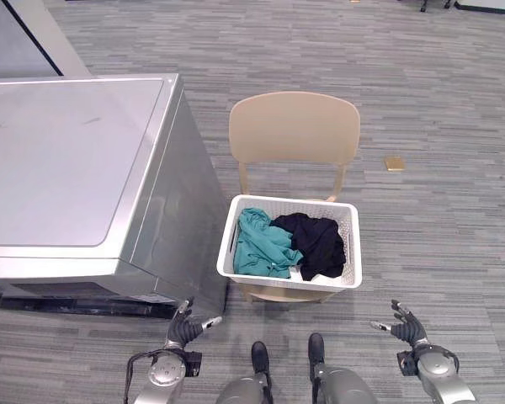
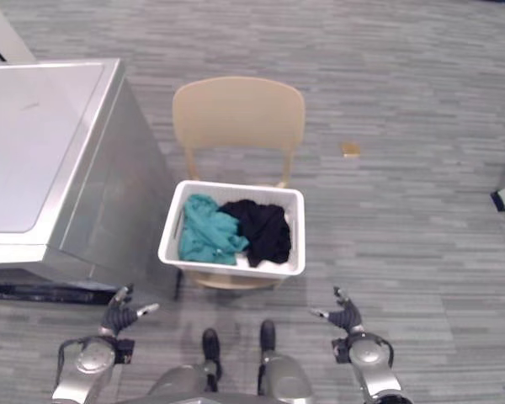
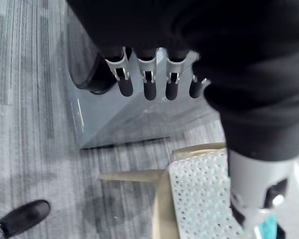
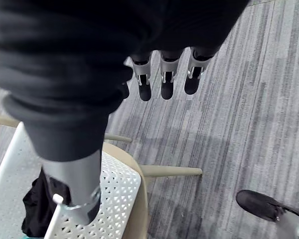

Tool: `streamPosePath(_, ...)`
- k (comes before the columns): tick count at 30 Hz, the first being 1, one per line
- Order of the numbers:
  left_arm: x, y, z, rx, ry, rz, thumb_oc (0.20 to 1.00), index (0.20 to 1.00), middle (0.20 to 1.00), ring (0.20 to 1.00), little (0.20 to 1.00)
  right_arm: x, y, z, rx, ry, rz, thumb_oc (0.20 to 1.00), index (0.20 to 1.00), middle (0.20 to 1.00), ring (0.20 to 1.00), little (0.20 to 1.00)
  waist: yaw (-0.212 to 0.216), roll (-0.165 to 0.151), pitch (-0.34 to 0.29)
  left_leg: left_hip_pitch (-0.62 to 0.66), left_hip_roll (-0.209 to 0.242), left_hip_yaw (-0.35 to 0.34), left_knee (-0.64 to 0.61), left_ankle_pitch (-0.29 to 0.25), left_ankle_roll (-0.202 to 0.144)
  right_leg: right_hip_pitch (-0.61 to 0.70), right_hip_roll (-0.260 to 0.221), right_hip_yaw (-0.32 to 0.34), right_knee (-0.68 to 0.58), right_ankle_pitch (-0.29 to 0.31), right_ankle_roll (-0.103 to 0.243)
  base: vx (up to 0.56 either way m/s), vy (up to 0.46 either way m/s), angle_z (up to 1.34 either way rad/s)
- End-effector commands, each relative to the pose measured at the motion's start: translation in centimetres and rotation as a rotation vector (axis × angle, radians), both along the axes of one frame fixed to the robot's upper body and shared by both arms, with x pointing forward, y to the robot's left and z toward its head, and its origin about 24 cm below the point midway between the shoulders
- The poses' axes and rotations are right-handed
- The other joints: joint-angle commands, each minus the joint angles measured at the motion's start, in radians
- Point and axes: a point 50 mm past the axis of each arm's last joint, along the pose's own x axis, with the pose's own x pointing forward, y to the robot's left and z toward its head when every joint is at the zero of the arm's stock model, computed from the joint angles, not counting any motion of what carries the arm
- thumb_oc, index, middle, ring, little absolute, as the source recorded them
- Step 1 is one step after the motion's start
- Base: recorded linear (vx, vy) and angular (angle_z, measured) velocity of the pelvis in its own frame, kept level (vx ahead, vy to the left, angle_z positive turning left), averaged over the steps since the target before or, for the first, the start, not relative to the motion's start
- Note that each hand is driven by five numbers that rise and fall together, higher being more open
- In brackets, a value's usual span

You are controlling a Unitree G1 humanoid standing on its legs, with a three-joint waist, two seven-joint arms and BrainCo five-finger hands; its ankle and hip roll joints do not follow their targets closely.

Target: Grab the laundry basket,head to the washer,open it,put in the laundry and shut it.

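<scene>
A: Where's the white perforated plastic laundry basket (image 1: 289,277)?

B: On the seat of the tan moulded chair (image 1: 294,128), just beside the silver-grey front-loading washer (image 1: 76,160). It holds a teal garment (image 1: 260,244) and a black garment (image 1: 316,241). The washer's door is shut.

A: And the hands?

B: The left hand (image 1: 183,326) hangs low by the washer's front corner, the right hand (image 1: 406,322) low over the grey striped carpet (image 1: 438,109), well apart from the basket. Both have relaxed, nearly straight fingers and hold nothing.

A: What could go wrong?

B: I'd judge an uneven grasp the main risk: one hand reaching the rim before the other could tip the basket off the seat or drag the light chair. The left arm may also knock the washer, being so close.

A: Do the views differ?

B: The wrist views show the chair's legs under the basket. The head views alone show the small tan block (image 1: 395,163) on the carpet beyond.
</scene>
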Motion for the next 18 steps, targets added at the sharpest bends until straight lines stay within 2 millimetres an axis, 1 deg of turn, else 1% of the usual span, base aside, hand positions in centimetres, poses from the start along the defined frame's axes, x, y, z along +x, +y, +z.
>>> streamPosePath(1,0.1,1.9,0.6,0.074,-0.021,0.019,1.0,1.0,1.0,1.0,1.0,1.6,1.1,1.1,0.016,-0.085,0.053,1.0,1.0,1.0,1.0,1.0,0.017,-0.002,-0.011,0.001,0.0,-0.04,-0.001,-0.063,-0.048,0.001,-0.017,0.041,0.193,-0.182,0.072,-0.02,-0.142,0.22)
streamPosePath(2,-0.9,2.5,-0.4,0.084,0.04,0.065,1.0,1.0,1.0,1.0,1.0,1.3,1.7,0.5,0.036,-0.052,0.072,1.0,1.0,1.0,1.0,1.0,0.03,-0.015,-0.017,-0.01,-0.01,-0.051,0.001,-0.049,-0.054,0.055,0.004,0.063,0.117,-0.205,0.042,-0.02,-0.198,0.18)
streamPosePath(4,-1.8,3.0,-1.6,0.082,0.109,0.138,1.0,1.0,1.0,1.0,1.0,1.1,2.0,-0.1,0.037,-0.014,0.079,1.0,1.0,1.0,1.0,1.0,0.038,-0.018,-0.017,-0.047,-0.004,-0.06,0.034,-0.034,-0.069,0.068,0.025,0.09,0.069,-0.202,0.021,-0.05,-0.216,0.11)
streamPosePath(5,-2.0,3.0,-2.0,0.071,0.126,0.165,1.0,1.0,1.0,1.0,1.0,1.2,2.1,-0.2,0.037,-0.005,0.081,1.0,1.0,1.0,1.0,1.0,0.042,-0.017,-0.011,-0.07,-0.003,-0.064,0.06,-0.034,-0.075,0.072,0.026,0.086,0.047,-0.196,0.013,-0.12,-0.183,0.33)
streamPosePath(6,-2.1,2.7,-2.6,0.06,0.148,0.18,1.0,1.0,1.0,1.0,1.0,1.2,2.2,-0.3,0.042,-0.005,0.076,1.0,1.0,1.0,1.0,1.0,0.043,-0.014,-0.002,-0.11,-0.001,-0.069,0.101,-0.034,-0.084,0.087,0.022,0.065,-0.001,-0.193,0.002,-0.1,-0.132,0.43)
streamPosePath(7,-2.1,2.7,-2.6,0.059,0.148,0.181,1.0,1.0,1.0,1.0,1.0,1.2,2.2,-0.3,0.042,-0.005,0.076,1.0,1.0,1.0,1.0,1.0,0.041,-0.013,-0.002,-0.111,-0.001,-0.071,0.103,-0.035,-0.084,0.088,0.022,0.063,-0.002,-0.193,0.002,-0.11,-0.102,0.77)
streamPosePath(8,-2.1,2.4,-2.8,0.053,0.158,0.184,1.0,1.0,1.0,1.0,1.0,1.1,2.2,-0.4,0.043,0.002,0.069,1.0,1.0,1.0,1.0,1.0,0.039,-0.011,0.004,-0.132,0.001,-0.071,0.123,-0.032,-0.091,0.094,0.019,0.047,-0.019,-0.193,-0.002,-0.14,-0.006,0.79)
streamPosePath(9,-2.2,1.8,-3.2,0.027,0.168,0.208,1.0,1.0,1.0,1.0,1.0,1.3,2.1,-0.5,0.044,0.005,0.042,1.0,1.0,1.0,1.0,1.0,0.036,-0.01,0.013,-0.159,0.021,-0.047,0.148,-0.022,-0.11,0.094,0.004,0.018,-0.036,-0.186,-0.005,-0.17,0.025,0.75)
streamPosePath(10,-2.3,1.7,-3.4,0.02,0.175,0.214,1.0,1.0,1.0,1.0,1.0,1.3,2.1,-0.6,0.046,0.006,0.035,1.0,1.0,1.0,1.0,1.0,0.035,-0.011,0.011,-0.15,0.033,-0.042,0.145,-0.029,-0.111,0.093,-0.004,0.01,-0.042,-0.179,-0.002,-0.12,0.046,0.72)
streamPosePath(12,-2.4,1.5,-3.5,0.018,0.182,0.213,1.0,1.0,1.0,1.0,1.0,1.3,2.2,-0.6,0.048,0.006,0.032,1.0,1.0,1.0,1.0,1.0,0.032,-0.014,0.007,-0.139,0.04,-0.043,0.143,-0.038,-0.109,0.094,-0.012,0.001,-0.044,-0.174,0.001,-0.04,0.087,0.69)
streamPosePath(13,-2.1,1.1,-3.6,0.01,0.175,0.21,1.0,1.0,1.0,1.0,1.0,1.2,2.3,-0.7,0.052,0.008,0.029,1.0,1.0,1.0,1.0,1.0,0.025,-0.024,0.003,-0.116,0.069,-0.049,0.151,-0.056,-0.113,0.088,-0.04,-0.022,-0.046,-0.159,0.009,-0.05,0.117,0.49)
streamPosePath(14,-2.1,1.1,-3.6,0.01,0.176,0.21,1.0,1.0,1.0,1.0,1.0,1.2,2.3,-0.8,0.052,0.008,0.029,1.0,1.0,1.0,1.0,1.0,0.023,-0.023,0.004,-0.115,0.069,-0.05,0.153,-0.057,-0.113,0.09,-0.04,-0.023,-0.046,-0.16,0.009,-0.1,0.232,0.5)
streamPosePath(15,-1.5,0.6,-3.4,-0.001,0.155,0.211,1.0,1.0,1.0,1.0,1.0,1.0,2.0,-0.9,0.048,0.015,0.01,1.0,1.0,1.0,1.0,1.0,0.009,-0.03,-0.002,-0.085,0.132,-0.036,0.158,-0.055,-0.121,0.079,-0.079,-0.06,-0.052,-0.153,0.018,-0.06,0.232,0.34)
streamPosePath(16,-1.3,0.3,-3.4,-0.009,0.147,0.206,1.0,1.0,1.0,1.0,1.0,0.9,1.8,-1.0,0.047,0.021,0.004,1.0,1.0,1.0,1.0,1.0,0.001,-0.028,-0.009,-0.066,0.16,-0.031,0.149,-0.048,-0.127,0.079,-0.091,-0.077,-0.053,-0.153,0.021,-0.06,0.23,0.71)
streamPosePath(17,-1.3,0.3,-3.4,-0.01,0.147,0.206,1.0,1.0,1.0,1.0,1.0,0.8,1.8,-1.0,0.046,0.022,0.004,1.0,1.0,1.0,1.0,1.0,0.0,-0.027,-0.007,-0.064,0.161,-0.033,0.149,-0.049,-0.128,0.083,-0.091,-0.079,-0.053,-0.154,0.021,0.02,0.208,0.68)
streamPosePath(18,-1.0,0.1,-3.2,-0.012,0.135,0.199,1.0,1.0,1.0,1.0,1.0,0.5,1.5,-1.2,0.042,0.033,-0.011,1.0,1.0,1.0,1.0,1.0,-0.006,-0.026,-0.017,-0.05,0.189,-0.023,0.135,-0.037,-0.14,0.087,-0.105,-0.096,-0.058,-0.153,0.029,0.04,0.246,0.77)
